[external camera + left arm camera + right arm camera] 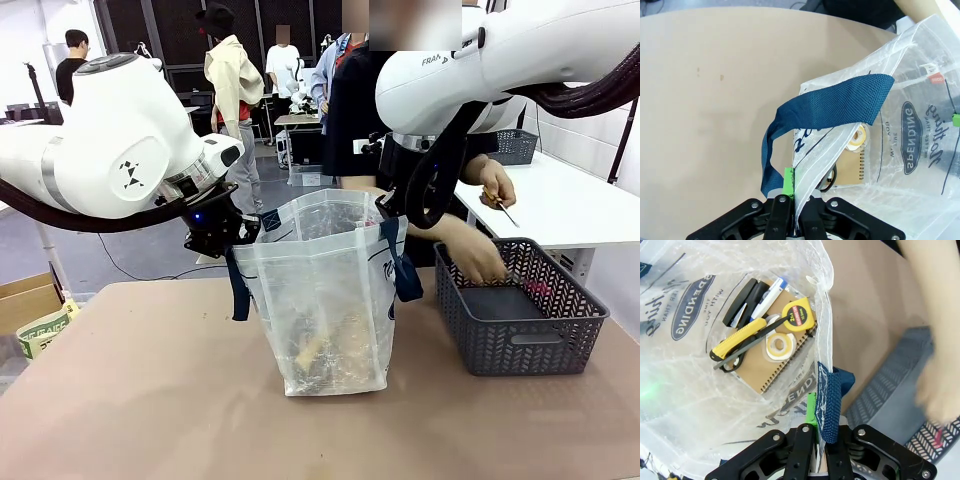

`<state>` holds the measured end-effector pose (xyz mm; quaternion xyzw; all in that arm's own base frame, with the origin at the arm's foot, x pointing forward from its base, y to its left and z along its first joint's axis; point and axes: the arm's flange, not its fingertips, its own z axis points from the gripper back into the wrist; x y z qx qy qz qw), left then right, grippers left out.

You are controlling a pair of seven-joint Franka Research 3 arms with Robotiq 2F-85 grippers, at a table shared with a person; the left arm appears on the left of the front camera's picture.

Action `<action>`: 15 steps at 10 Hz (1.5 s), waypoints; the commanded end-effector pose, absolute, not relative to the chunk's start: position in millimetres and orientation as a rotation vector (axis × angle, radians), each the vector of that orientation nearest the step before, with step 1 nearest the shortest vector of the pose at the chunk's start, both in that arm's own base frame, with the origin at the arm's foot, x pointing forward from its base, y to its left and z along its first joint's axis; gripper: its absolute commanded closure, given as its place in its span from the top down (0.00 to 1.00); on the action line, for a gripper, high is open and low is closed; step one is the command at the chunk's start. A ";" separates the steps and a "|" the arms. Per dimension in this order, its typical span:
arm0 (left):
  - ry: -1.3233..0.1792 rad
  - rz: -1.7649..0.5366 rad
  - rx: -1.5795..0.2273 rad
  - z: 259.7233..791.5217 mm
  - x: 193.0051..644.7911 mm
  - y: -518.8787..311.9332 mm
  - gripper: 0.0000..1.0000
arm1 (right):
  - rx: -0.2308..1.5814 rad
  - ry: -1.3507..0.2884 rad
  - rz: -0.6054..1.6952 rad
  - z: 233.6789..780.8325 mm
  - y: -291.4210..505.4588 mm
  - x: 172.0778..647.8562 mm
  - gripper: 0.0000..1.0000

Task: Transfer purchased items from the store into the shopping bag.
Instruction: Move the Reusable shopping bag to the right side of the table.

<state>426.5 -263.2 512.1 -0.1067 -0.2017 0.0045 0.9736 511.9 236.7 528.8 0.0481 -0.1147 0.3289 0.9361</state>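
Shopping bag [325, 300] pinched open at its rim from both sides, mesh basket [520, 345] at its 3 o'clock.
Tan desk [120, 400] carries the translucent bag upright at centre, the dark grey basket near it but apart. The left end effector [796, 197], fingers pressed together, pinches the rim at the bag's 10 o'clock, just beside a navy strap [830, 102]. The right end effector [819, 430] pinches rim and the other strap together at 2 o'clock. One hand [478, 258] of the person reaches down into the basket from 12 o'clock; the other hand [497, 183] holds a thin pointed tool above it. On the bag's floor lies a spiral notebook [767, 372], and on it a yellow utility knife [737, 339], a tape measure [798, 314], a roll of tape [779, 346] and a marker [767, 295].
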 end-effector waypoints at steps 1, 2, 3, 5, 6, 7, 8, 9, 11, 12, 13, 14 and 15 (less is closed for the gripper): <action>-0.413 0.007 -0.207 512.7 426.2 -261.9 0.00 | 0.098 -0.230 0.668 529.6 236.0 512.0 0.00; -0.413 0.007 -0.207 512.7 426.2 -261.9 0.00 | 0.098 -0.230 0.668 529.6 236.0 512.0 0.00; -0.413 0.007 -0.207 512.7 426.2 -261.9 0.00 | 0.098 -0.230 0.668 529.6 236.0 512.0 0.00; -0.413 0.007 -0.207 512.7 426.2 -261.9 0.00 | 0.098 -0.230 0.668 529.6 236.0 512.0 0.00; -0.413 0.007 -0.207 512.7 426.2 -261.9 0.00 | 0.098 -0.230 0.668 529.6 236.0 512.0 0.00; -0.413 0.007 -0.207 512.7 426.2 -261.9 0.00 | 0.098 -0.230 0.668 529.6 236.0 512.0 0.00; -0.413 0.007 -0.207 512.7 426.2 -261.9 0.00 | 0.098 -0.230 0.668 529.6 236.0 512.0 0.00; -0.413 0.007 -0.207 512.7 426.2 -261.9 0.00 | 0.098 -0.230 0.668 529.6 236.0 512.0 0.00; -0.413 0.007 -0.207 512.7 426.2 -261.9 0.00 | 0.098 -0.230 0.668 529.6 236.0 512.0 0.00; -0.413 0.007 -0.207 512.7 426.2 -261.9 0.00 | 0.098 -0.230 0.668 529.6 236.0 512.0 0.00; -0.413 0.007 -0.207 512.7 426.2 -261.9 0.00 | 0.098 -0.230 0.668 529.6 236.0 512.0 0.00; -0.413 0.007 -0.207 512.7 426.2 -261.9 0.00 | 0.098 -0.230 0.668 529.6 236.0 512.0 0.00; -0.413 0.007 -0.207 512.7 426.2 -261.9 0.00 | 0.098 -0.230 0.668 529.6 236.0 512.0 0.00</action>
